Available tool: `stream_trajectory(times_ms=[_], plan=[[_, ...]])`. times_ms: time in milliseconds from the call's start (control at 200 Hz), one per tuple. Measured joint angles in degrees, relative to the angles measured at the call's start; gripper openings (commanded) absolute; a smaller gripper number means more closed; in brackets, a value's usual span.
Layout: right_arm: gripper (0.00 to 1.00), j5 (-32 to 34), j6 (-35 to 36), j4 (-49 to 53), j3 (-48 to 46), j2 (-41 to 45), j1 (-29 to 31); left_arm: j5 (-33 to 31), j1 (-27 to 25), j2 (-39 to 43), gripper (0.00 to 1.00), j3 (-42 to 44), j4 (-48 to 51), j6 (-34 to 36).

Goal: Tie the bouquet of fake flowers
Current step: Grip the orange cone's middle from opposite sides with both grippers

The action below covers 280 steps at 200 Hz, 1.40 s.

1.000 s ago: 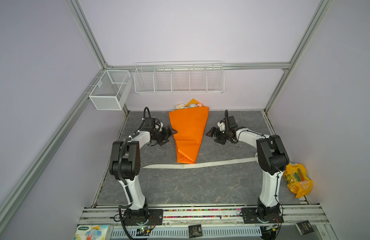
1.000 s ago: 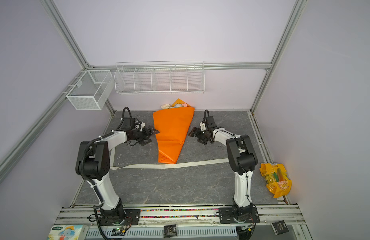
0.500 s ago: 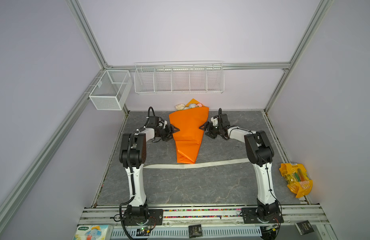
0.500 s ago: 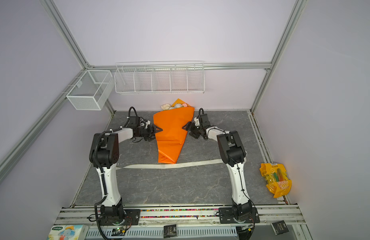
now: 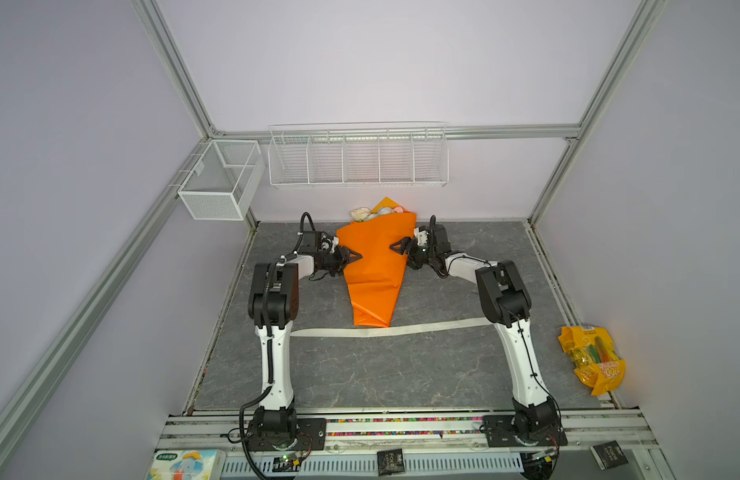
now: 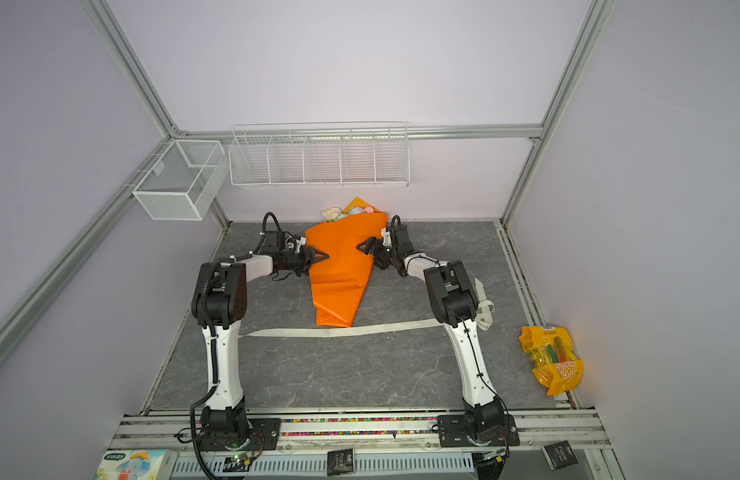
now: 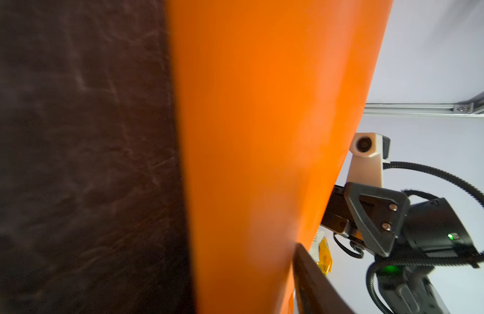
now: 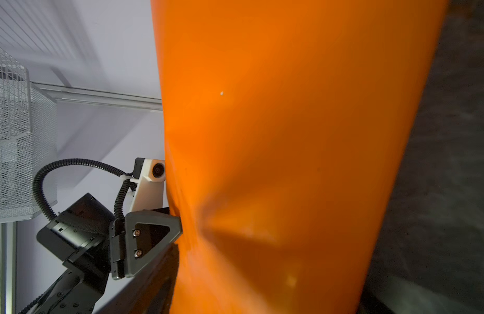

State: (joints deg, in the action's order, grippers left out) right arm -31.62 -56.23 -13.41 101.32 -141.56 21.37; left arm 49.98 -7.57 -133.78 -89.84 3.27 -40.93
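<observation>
Sachets (image 5: 391, 460) in black lie nearest, along the rail by my bases. Their pale lettering looks like "Face", though I cannot read it surely. At the near left corner sits a tissue box (image 5: 185, 464) with a green label too small to read. Farther in, by the right wall, lies a yellow snack bag (image 5: 592, 361) with large red print I cannot make out.

A cream ribbon (image 5: 401, 330) runs left to right across the tabletop (image 5: 360, 374), touching the narrow near tip of the orange wrapping sheet (image 5: 374, 270). In a top view the ribbon (image 6: 483, 323) shows dark letters at its right end, unreadable.

The sheet lies as a cone widening toward the far wall. My left fingers (image 5: 353, 256) meet its left edge and my right fingers (image 5: 398, 246) its right edge, facing each other across the wide part. Whether either pair is spread or pinching the sheet I cannot tell.

The bouquet of fake flowers (image 5: 366, 213) lies inside the cone, between and beyond both pairs. Only its cream, blue-grey and pink heads show at the far mouth, by the back wall.
</observation>
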Motion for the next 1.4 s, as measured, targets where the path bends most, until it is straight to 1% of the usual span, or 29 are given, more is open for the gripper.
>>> stream_trajectory(times_ms=[30,80,130,185,225,260,315,335,375,495,645,835,930,1100,1290,1400], plan=[[0.70,-0.20,-0.39,-1.07,0.15,-0.50,0.02,0.24,-0.07,-0.28,0.29,-0.07,-0.35,-0.46],[0.64,-0.55,-1.44,-2.58,0.44,-1.31,0.09,0.33,-0.20,-0.98,0.27,-0.09,-1.22,-0.72],[0.59,-1.46,-2.08,-4.50,1.01,-2.51,0.11,1.01,-0.31,-1.62,0.18,-0.11,-2.36,-1.88],[0.48,-1.90,-3.48,-5.42,1.60,-3.43,0.15,1.03,-0.57,-2.03,0.14,-0.04,-3.41,-2.62],[0.44,-2.29,-3.69,-5.70,1.92,-3.87,0.17,1.27,-0.74,-2.25,0.10,0.00,-3.89,-3.82],[0.37,-2.54,-4.02,-5.73,1.97,-4.11,0.17,1.22,-0.85,-2.32,0.06,0.15,-4.31,-4.57],[0.32,-2.51,-4.79,-5.03,2.01,-4.20,0.15,1.29,-0.96,-2.29,0.03,0.59,-5.27,-5.51],[0.30,-2.54,-4.63,-4.85,2.01,-4.20,0.15,1.29,-1.01,-2.19,0.00,0.79,-5.73,-6.23],[0.26,-2.54,-4.83,-4.42,2.01,-4.20,0.15,1.31,-1.07,-1.99,0.00,1.22,-6.60,-7.06],[0.17,-2.95,-4.59,-3.65,2.01,-4.17,0.02,1.29,-1.14,-0.59,0.00,3.65,-10.23,-10.64],[0.15,-3.21,-4.37,-2.67,-0.07,-2.01,-0.28,1.18,-1.46,3.63,0.00,8.46,-16.76,-16.94],[0.14,-3.78,-3.93,-2.43,-5.51,5.81,-1.14,0.17,-2.56,10.32,0.00,12.59,-21.81,-22.01],[0.13,-4.04,-3.67,-3.34,-8.76,9.88,-1.70,-0.85,-3.52,13.35,0.00,15.04,-23.85,-23.19],[0.13,-4.42,-2.47,-5.44,-17.42,16.17,-2.62,-3.32,-6.03,17.33,0.00,20.61,-25.97,-23.58],[0.13,-4.48,0.85,-5.29,-27.76,21.42,-3.23,-6.32,-9.79,18.88,0.00,27.50,-29.57,-24.15],[0.12,-4.44,3.56,-4.33,-33.62,25.14,-3.56,-8.61,-13.25,19.37,0.00,31.89,-32.65,-24.50]])
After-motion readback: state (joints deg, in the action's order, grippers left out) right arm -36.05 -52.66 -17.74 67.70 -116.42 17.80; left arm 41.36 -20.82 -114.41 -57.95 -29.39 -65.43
